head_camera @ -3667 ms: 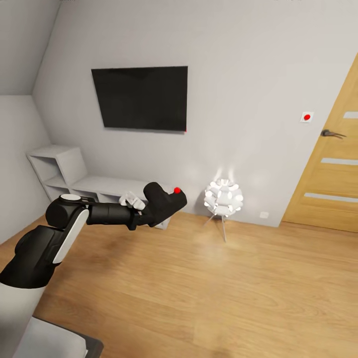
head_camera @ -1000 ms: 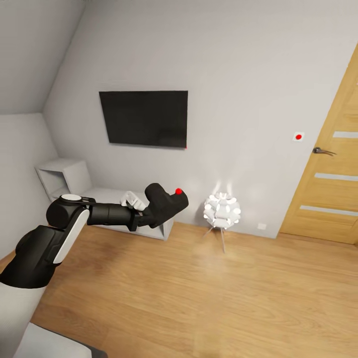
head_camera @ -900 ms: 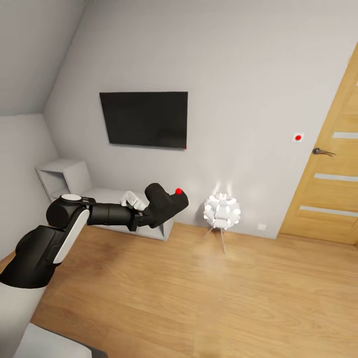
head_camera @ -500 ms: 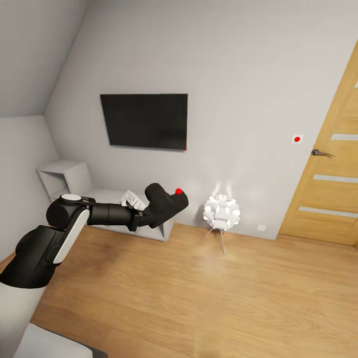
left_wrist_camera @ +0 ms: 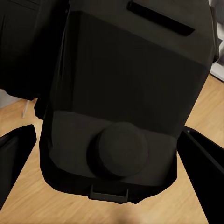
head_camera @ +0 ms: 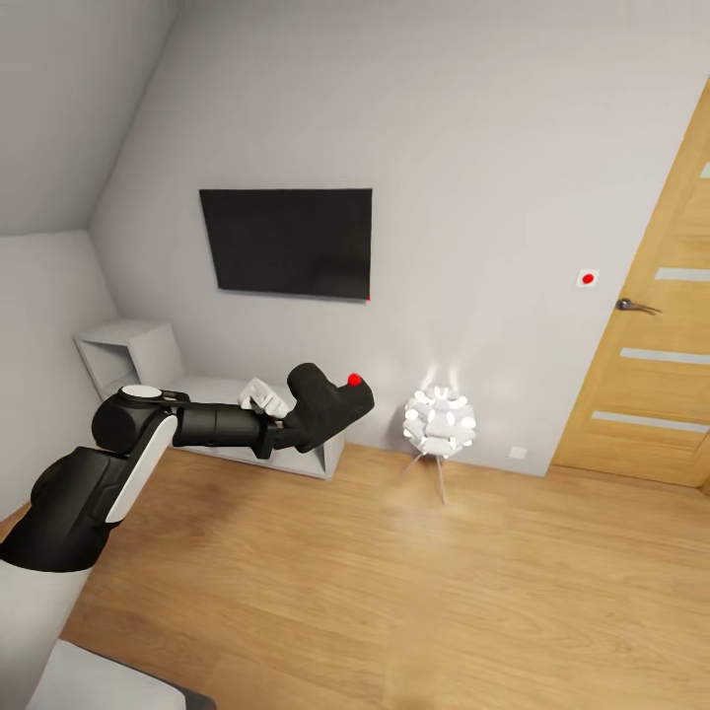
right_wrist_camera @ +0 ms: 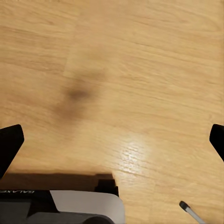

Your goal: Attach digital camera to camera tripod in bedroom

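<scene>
Camera drifted slightly; left end effector (left_wrist_camera: 109,154) apparently clamps digital camera (head_camera: 330,406); right spread.

The digital camera (head_camera: 330,407) sits between the left gripper's (left_wrist_camera: 109,154) jaws, over the wood floor (head_camera: 414,592). Beyond the jaws stands a low shelf unit (head_camera: 148,370) against the wall, a wall screen (head_camera: 287,242) above it. Right of the jaws stands a ball lamp (head_camera: 440,422), then a door (head_camera: 656,355).
</scene>
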